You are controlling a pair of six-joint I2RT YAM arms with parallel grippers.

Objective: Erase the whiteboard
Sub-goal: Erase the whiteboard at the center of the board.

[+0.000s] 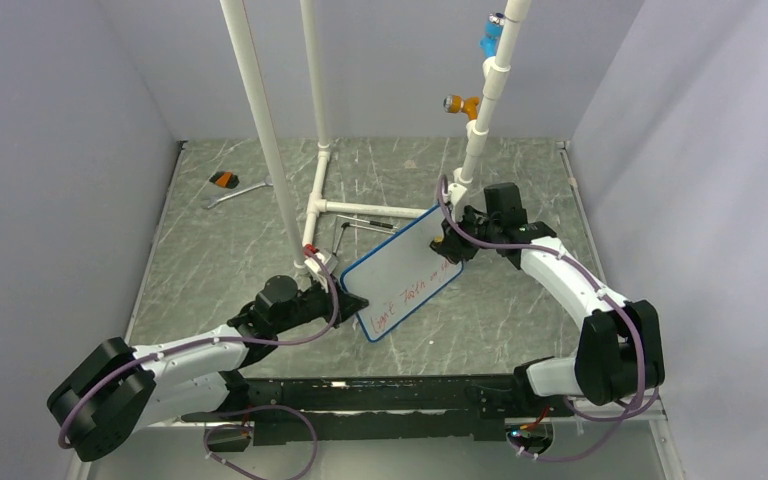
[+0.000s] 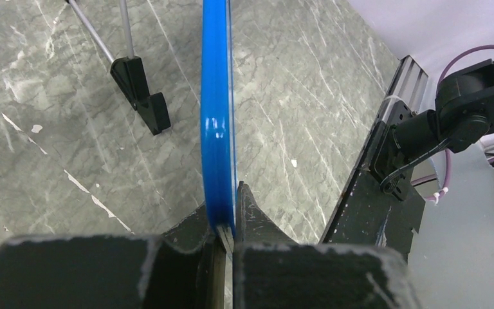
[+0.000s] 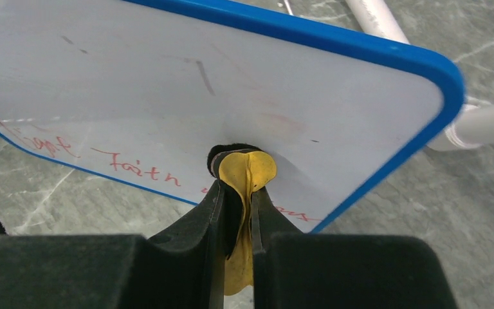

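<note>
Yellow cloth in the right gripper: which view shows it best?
Right wrist: the crumpled yellow cloth sits mid-frame, pinched in the right gripper against the blue-framed white whiteboard. Top external: the gripper hides it. Left wrist: only the board's blue edge, no cloth.

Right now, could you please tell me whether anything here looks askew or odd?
The small blue-framed whiteboard sits askew: the left gripper pinches its edge, holding it tilted over the grey marbled table, while the right gripper presses a crumpled yellow cloth against its face. Red handwriting is unerased along one long edge.
</note>
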